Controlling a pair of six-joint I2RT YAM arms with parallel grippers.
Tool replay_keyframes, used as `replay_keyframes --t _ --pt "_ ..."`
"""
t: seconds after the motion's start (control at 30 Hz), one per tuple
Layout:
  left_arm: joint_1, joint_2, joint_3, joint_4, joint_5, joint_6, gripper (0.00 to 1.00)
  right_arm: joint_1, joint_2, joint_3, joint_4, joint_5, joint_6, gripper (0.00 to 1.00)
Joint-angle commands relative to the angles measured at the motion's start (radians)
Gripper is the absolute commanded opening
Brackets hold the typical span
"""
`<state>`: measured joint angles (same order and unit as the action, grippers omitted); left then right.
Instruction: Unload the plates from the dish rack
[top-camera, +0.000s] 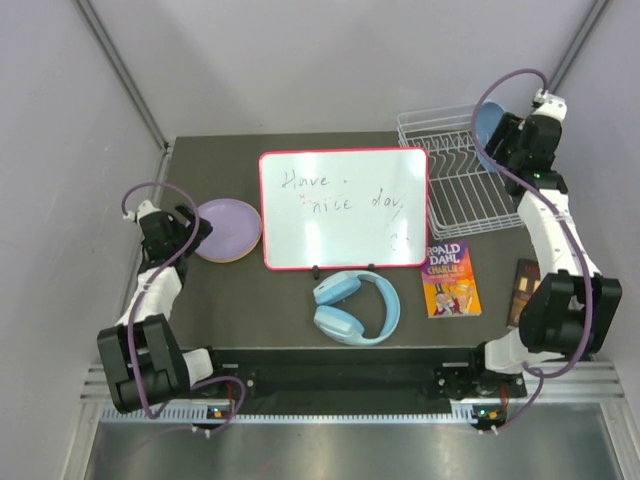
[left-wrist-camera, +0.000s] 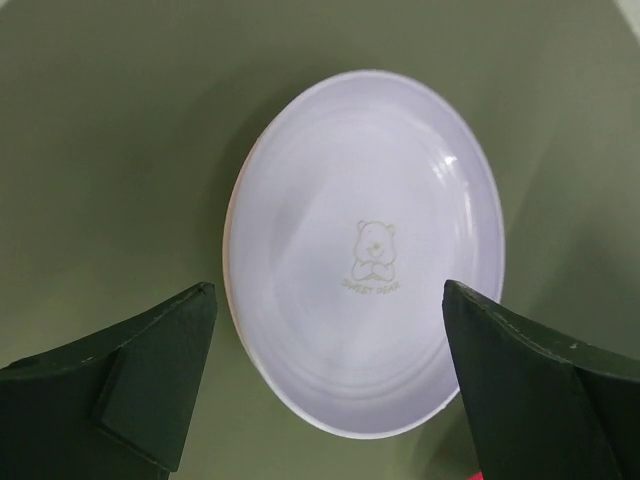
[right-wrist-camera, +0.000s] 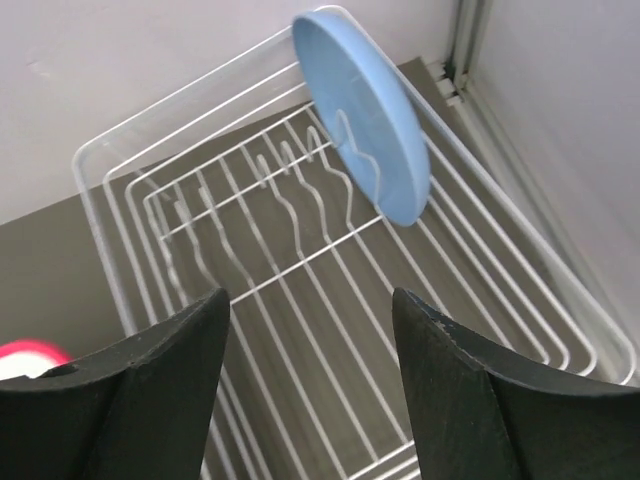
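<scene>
The left gripper (left-wrist-camera: 330, 300) stood with its fingers (left-wrist-camera: 150, 370) spread wide, touching nothing, above the lilac plate (left-wrist-camera: 365, 250), which lay flat on the table (left-wrist-camera: 100, 150) left of the whiteboard (top-camera: 343, 208). The right gripper (right-wrist-camera: 310, 300) hung partly open and empty over the dish rack (right-wrist-camera: 290, 250), where the light-blue plate (right-wrist-camera: 365, 110) stood on edge.

Light-blue plate (right-wrist-camera: 365, 115) standing on edge among far prongs of white wire dish rack (right-wrist-camera: 300, 330), dark fingers (right-wrist-camera: 140, 400) spread apart above its near end
</scene>
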<state>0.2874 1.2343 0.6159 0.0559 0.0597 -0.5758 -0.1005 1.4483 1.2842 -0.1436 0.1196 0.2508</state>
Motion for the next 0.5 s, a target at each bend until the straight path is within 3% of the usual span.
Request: replay_keyframes --t 0.0,0.13,0.27,0.33,0.47 --pt "0.007 -0.07 0.054 -0.01 0.032 -0.018 0.99 -0.028 0.13 0.153 0.03 0.075 -0.093 0.67" --pt "-0.001 -0.113 0.065 0.041 0.193 -0.094 0.99 -0.031 0.289 0.314 0.016 0.132 -0.185 0.65" --pt "-0.025 -0.13 0.061 0.19 0.374 -0.154 0.99 -0.031 0.484 0.446 0.022 0.196 -0.243 0.62" --pt "-0.045 -0.13 0.054 0.249 0.452 -0.174 0.99 -0.03 0.547 0.539 0.015 0.195 -0.323 0.54" --pt "-0.073 -0.101 0.059 0.36 0.531 -0.187 0.99 -0.025 0.69 0.664 0.013 0.259 -0.416 0.5"
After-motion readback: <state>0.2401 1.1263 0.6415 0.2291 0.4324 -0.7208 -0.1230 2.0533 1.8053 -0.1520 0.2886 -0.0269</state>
